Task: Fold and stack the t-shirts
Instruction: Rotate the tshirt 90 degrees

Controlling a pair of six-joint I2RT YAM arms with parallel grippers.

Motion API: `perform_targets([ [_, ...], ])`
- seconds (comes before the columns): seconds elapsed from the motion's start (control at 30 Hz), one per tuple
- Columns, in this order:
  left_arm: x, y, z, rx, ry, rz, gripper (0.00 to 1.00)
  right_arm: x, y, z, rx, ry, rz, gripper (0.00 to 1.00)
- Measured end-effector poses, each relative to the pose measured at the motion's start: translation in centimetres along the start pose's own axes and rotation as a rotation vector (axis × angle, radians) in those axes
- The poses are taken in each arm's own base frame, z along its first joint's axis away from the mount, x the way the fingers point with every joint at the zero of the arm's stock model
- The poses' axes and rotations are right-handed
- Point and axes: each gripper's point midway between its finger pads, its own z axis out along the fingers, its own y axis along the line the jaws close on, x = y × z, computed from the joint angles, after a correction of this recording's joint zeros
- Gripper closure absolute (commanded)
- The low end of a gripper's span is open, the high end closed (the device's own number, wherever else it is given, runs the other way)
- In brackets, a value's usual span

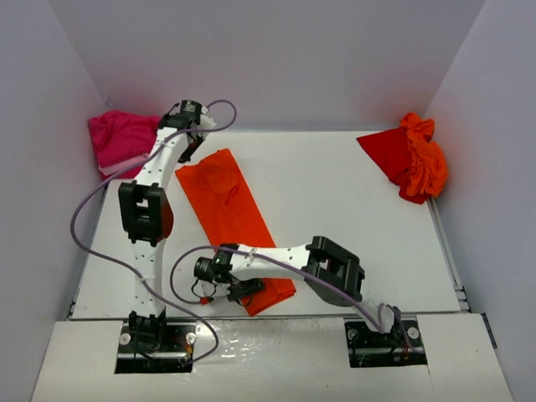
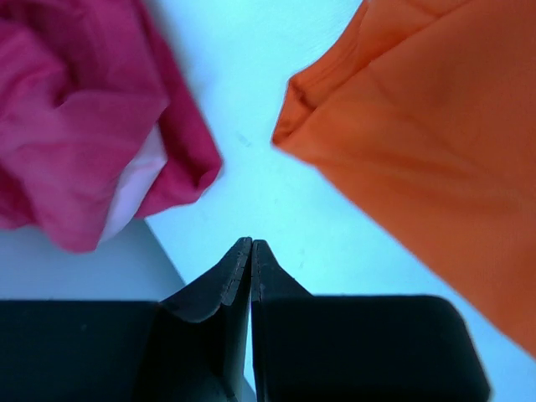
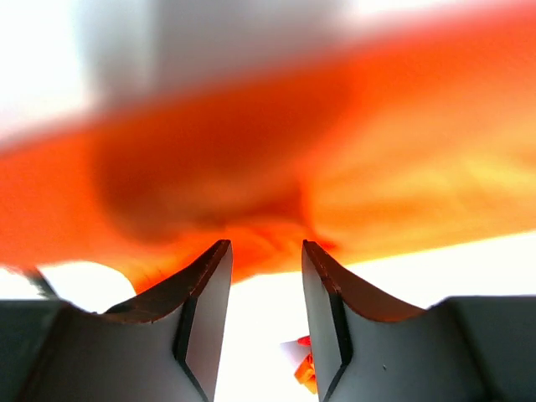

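Though bare over much of its width, carries three lots of cloth: white surface [image 1: 360, 243]. Laid slantwise on it, from far left down to near centre, orange t-shirt [image 1: 226, 201], already narrowed to a long strip. By judgement, midway through its folding, with the crosswise fold not yet made. Bunched and unfolded in the far left corner, pink t-shirt [image 1: 117, 138]. Heaped likewise at the far right edge, red heap [image 1: 414, 159], number of shirts hard to tell. No stack yet.

Poised at the strip's far end, between it and the pink t-shirt, left gripper [image 2: 251, 244], jaws pressed together on nothing, bare surface ahead of them. Low at the strip's near end, right gripper [image 3: 265, 244], jaws parted, orange cloth blurred just ahead of them and not clearly between.

Next, probably: pinch the near hem with the right, open the left and take or pin the far hem, then carry one end over onto the other. Calls for a grip through all layers, corners kept square, and no dragging of the strip sideways.
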Motion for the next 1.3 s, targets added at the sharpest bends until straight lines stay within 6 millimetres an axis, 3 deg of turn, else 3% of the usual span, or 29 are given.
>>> perform_targets([
  [0.17,0.8,2.6,-7.7,-0.03,-0.116,-0.049,0.98,2.2,-4.5,-5.9,0.15,-0.129,0.123,0.61],
  [0.27,1.7,2.0,-9.3,-0.018,-0.138,-0.047,0.98,5.6,-7.7,-9.2,0.228,-0.201,0.241,0.62],
  [0.33,2.7,0.9,-8.6,0.014,-0.113,-0.036,0.99,7.9,-9.5,-9.9,0.261,-0.21,0.31,0.65],
  [0.43,4.3,-1.8,-5.8,0.085,-0.037,-0.006,1.0,10.7,-11.3,-9.4,0.276,-0.184,0.382,0.71],
  [0.57,6.6,-5.1,-1.4,0.168,0.077,0.032,1.0,12.1,-11.2,-7.6,0.253,-0.143,0.403,1.0],
  [0.7,8.2,-7.3,1.7,0.222,0.156,0.055,1.0,12.6,-10.7,-6.4,0.229,-0.127,0.408,1.0],
  [0.87,9.1,-8.4,3.6,0.246,0.211,0.07,1.0,12.9,-10.3,-5.4,0.213,-0.118,0.415,1.0],
  [1.1,9.0,-8.4,7.0,0.2,0.281,0.108,1.0,13.9,-9.8,-4.2,0.187,-0.098,0.438,1.0],
  [1.3,7.1,-7.7,8.2,0.141,0.278,0.141,1.0,14.3,-9.6,-3.8,0.175,-0.099,0.451,1.0],
])
